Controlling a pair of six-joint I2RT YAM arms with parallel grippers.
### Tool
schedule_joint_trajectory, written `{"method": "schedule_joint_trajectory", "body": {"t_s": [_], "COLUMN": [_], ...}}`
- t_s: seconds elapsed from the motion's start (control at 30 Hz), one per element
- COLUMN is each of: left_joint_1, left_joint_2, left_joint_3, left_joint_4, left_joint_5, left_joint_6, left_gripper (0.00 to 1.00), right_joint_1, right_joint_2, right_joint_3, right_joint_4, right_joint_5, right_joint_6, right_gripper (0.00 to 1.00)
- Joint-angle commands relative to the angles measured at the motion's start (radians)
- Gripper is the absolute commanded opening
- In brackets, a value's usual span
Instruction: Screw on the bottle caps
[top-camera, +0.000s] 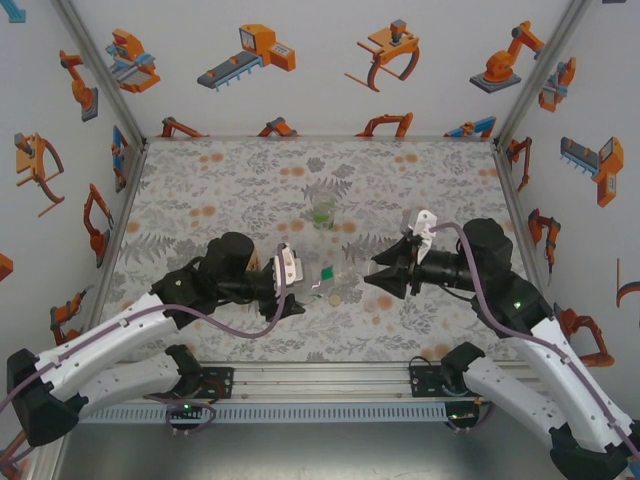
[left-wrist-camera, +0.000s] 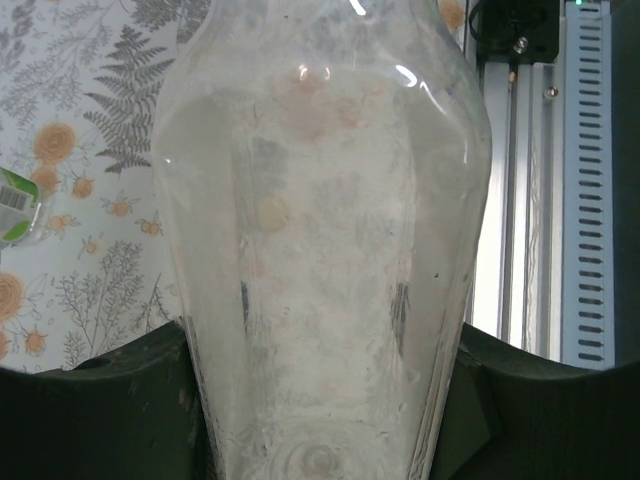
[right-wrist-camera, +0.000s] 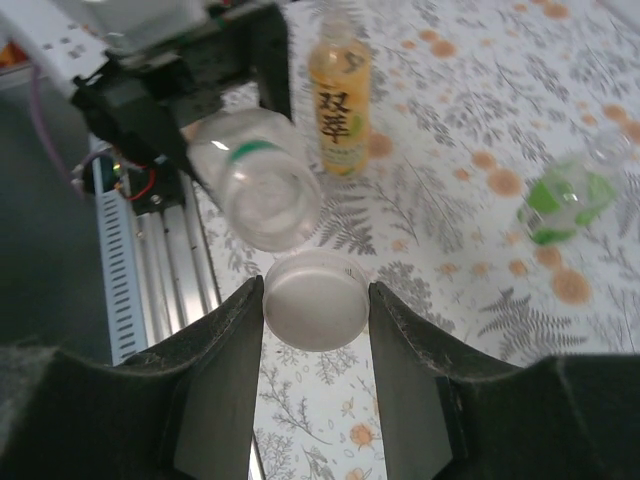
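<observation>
Clear bottle (left-wrist-camera: 320, 250) is clamped lengthwise in left gripper (top-camera: 305, 285) and held off the mat (top-camera: 200, 190), neck pointed toward right gripper (top-camera: 382, 276). White cap (right-wrist-camera: 315, 300) is pinched between the right fingers (right-wrist-camera: 225, 380), just in front of the bottle's end; contact cannot be told. Amber bottle (right-wrist-camera: 340, 95) is seen just beyond the clear bottle, away from the rail (right-wrist-camera: 150, 290). Green bottle (top-camera: 322, 212) is on the mat further back, well apart from both grippers.
</observation>
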Motion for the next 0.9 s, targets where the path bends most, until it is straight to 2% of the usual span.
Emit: {"method": "schedule_joint_trajectory", "body": {"t_s": [0.0, 0.27, 0.87], "left_joint_1": [-0.013, -0.056, -0.088], "left_joint_2": [0.009, 0.043, 0.085], "left_joint_3": [0.051, 0.1, 0.144], "left_joint_4": [-0.054, -0.136, -0.126], "left_joint_5": [0.054, 0.082, 0.088], "left_joint_6": [0.062, 0.143, 0.165], "left_gripper": [0.11, 0.1, 0.1], "right_joint_1": [-0.003, -0.002, 0.0], "right_joint_2": [-0.016, -0.034, -0.001], "right_joint_3": [0.041, 0.029, -0.016], "right_joint_4": [0.029, 0.01, -0.01], "right_joint_5": [-0.188, -0.314, -0.359], "right_joint_6": [-0.087, -0.268, -0.306], "right_gripper": [0.14, 0.12, 0.13]}}
